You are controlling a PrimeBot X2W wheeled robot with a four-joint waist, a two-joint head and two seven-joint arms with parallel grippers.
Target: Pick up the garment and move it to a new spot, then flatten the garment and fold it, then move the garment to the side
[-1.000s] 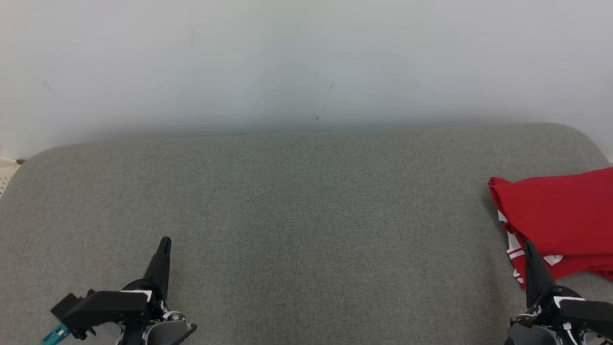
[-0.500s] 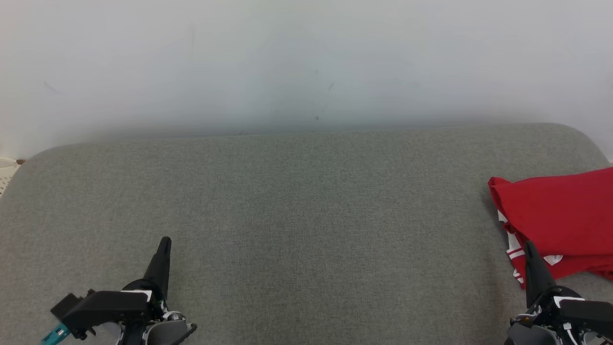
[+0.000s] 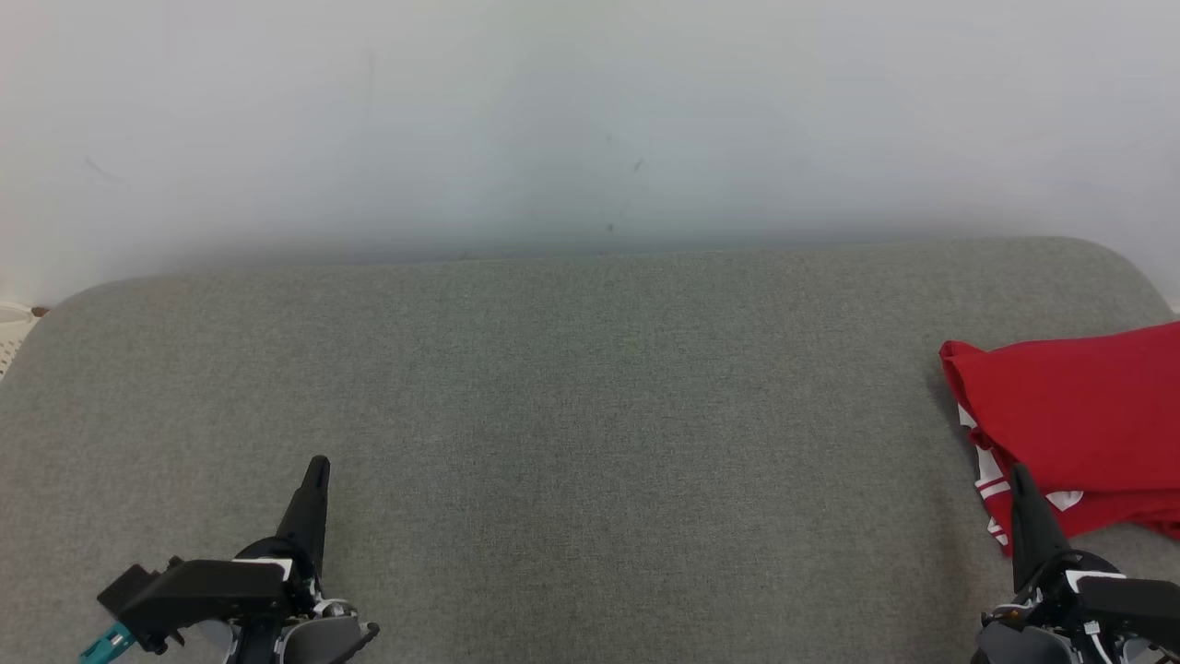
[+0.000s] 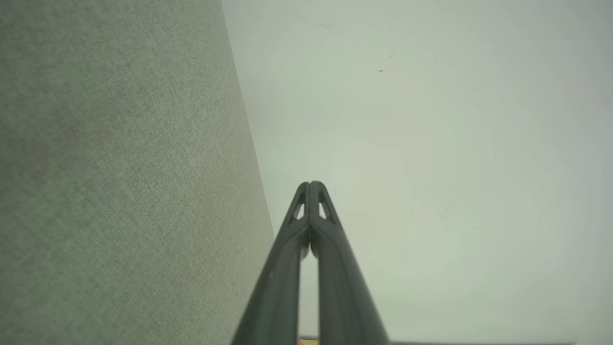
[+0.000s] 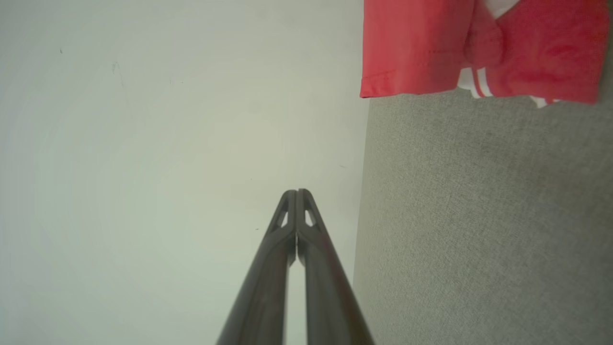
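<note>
Now, right gripper point(image 3: 1019, 475): jaws pressed together tip to tip, nothing between them; we note the same through its wrist camera.
Garment point(image 3: 1079, 406): red with white stripes, bunched in loose folds, lying just ahead of that claw and off to its right. From the head camera the claw's tip overlaps the near hem, but the wrist camera shows the garment beyond the tips, apart from them.
Long axis: seems to run crosswise to the fingers, away rightward; the far end is cut off, so we hold this loosely.
Left gripper point(image 3: 318, 464): likewise closed and empty, well apart from the garment, across the grey cushion point(image 3: 590, 415).
Nearer arm: the right, plainly.
Coming move, our reading: open, then reach forward and rightward onto the near hem.
</note>
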